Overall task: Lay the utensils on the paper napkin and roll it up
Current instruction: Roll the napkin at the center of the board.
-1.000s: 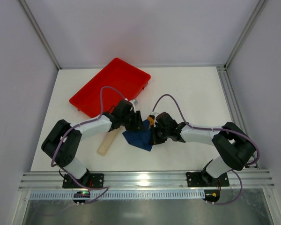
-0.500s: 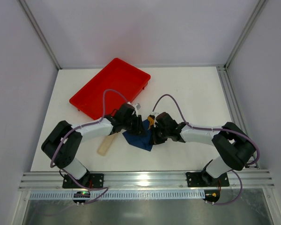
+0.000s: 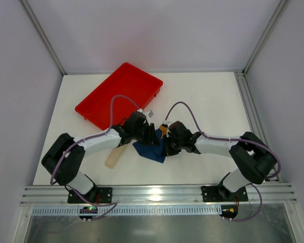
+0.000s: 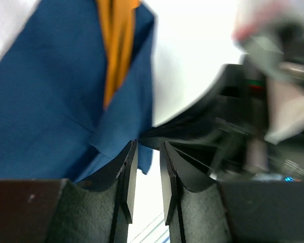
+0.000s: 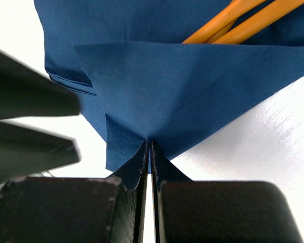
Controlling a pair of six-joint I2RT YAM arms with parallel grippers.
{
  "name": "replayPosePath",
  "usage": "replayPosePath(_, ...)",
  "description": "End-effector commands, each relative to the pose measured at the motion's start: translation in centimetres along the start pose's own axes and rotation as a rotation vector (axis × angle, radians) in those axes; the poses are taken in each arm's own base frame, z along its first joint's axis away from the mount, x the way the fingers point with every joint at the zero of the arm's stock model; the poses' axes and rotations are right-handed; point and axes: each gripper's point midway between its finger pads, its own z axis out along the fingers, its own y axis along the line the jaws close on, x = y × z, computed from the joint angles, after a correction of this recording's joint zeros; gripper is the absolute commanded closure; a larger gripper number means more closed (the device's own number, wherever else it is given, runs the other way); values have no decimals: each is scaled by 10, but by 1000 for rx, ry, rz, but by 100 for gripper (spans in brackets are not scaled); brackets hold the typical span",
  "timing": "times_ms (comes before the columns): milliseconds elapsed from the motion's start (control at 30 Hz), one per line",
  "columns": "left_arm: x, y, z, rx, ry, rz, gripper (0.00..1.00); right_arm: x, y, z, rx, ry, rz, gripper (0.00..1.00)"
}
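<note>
The dark navy paper napkin (image 3: 150,151) lies on the white table between my two grippers, with one flap folded over the orange utensils (image 3: 163,130). In the right wrist view the utensils (image 5: 233,20) poke out from under the folded napkin (image 5: 182,86). My right gripper (image 5: 149,144) is shut on the pinched edge of that fold. My left gripper (image 4: 147,148) is open by a narrow gap, with its tips at the napkin's (image 4: 50,101) edge and holding nothing. An orange utensil (image 4: 116,45) lies ahead of it. In the top view the left gripper (image 3: 150,135) and right gripper (image 3: 168,146) nearly touch.
A red tray (image 3: 119,93) sits at the back left. A pale beige flat strip (image 3: 116,154) lies left of the napkin, under the left forearm. A metal rail (image 3: 248,106) runs along the table's right edge.
My left gripper has moved a little to the right, closer to the napkin and the right gripper. The right gripper has held still, pinching the napkin.
</note>
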Motion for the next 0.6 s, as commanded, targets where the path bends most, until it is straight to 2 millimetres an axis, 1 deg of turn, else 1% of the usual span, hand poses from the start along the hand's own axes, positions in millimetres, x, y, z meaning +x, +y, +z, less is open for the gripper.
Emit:
replayPosePath(0, -1, 15, 17, -57, 4, 19, 72, -8, 4, -4, 5, -32, -14, 96)
replayPosePath(67, 4, 27, 25, -93, 26, 13, 74, -9, 3, -5, 7, -33, -19, 96)
replayPosePath(133, 6, 32, 28, -113, 29, 10, 75, -9, 4, -7, 4, -37, -29, 96)
replayPosePath(267, 7, 39, 28, -140, 25, 12, 75, -13, 9, -13, -14, -50, -49, 96)
replayPosePath(433, 10, 46, 28, -169, 31, 14, 76, -24, 28, -26, -90, -84, -80, 96)
replayPosePath(567, 12, 50, 30, -172, 34, 7, 76, -25, 43, -27, -164, -64, -108, 95)
